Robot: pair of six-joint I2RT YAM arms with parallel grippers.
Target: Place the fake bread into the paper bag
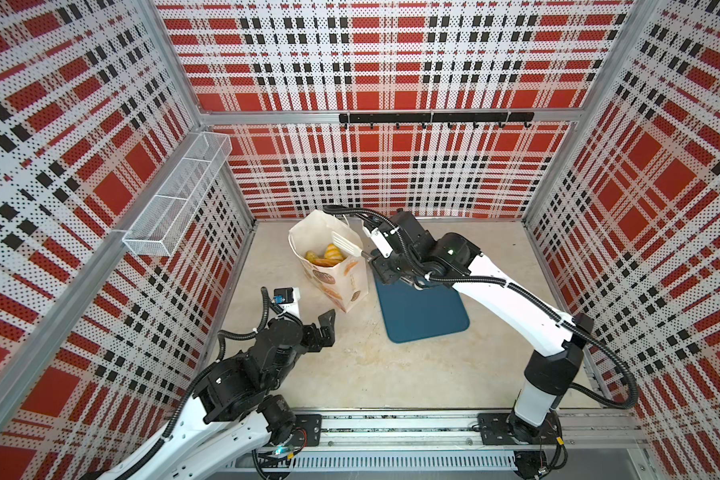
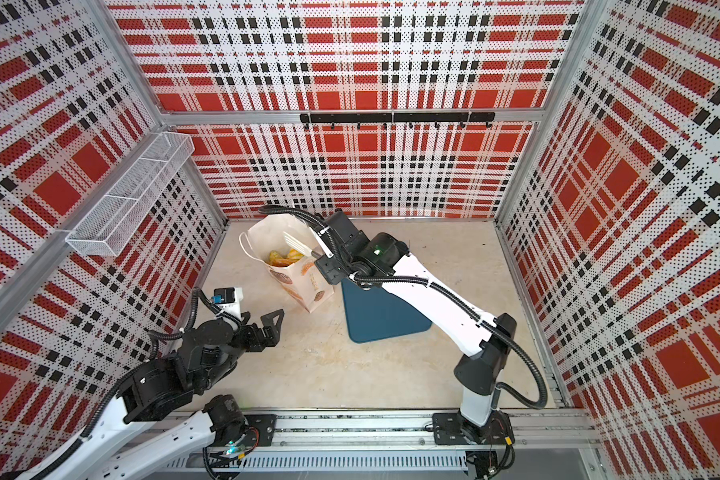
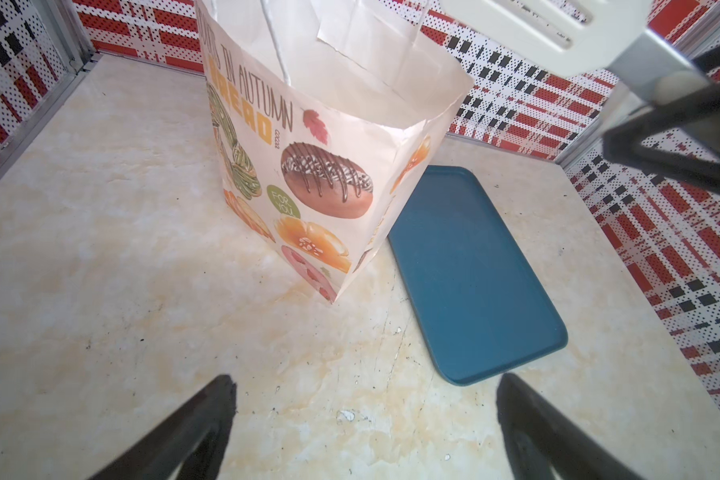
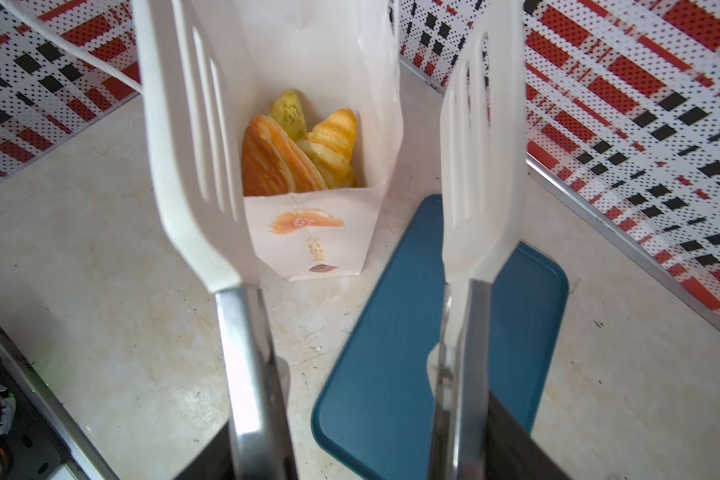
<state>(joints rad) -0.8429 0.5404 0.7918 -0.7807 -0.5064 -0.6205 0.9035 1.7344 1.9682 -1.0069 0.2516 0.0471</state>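
Paper bag (image 1: 341, 286) may topple if spread tongs (image 4: 192, 145) pinched by our right gripper (image 1: 373, 259) snag its rim; our left gripper (image 1: 327, 326) gapes empty.

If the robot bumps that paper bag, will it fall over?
Probably tippy: the paper bag stands tall on a narrow base. Its thin walls look crumply, so a push may dent it. The fake bread inside might steady it.
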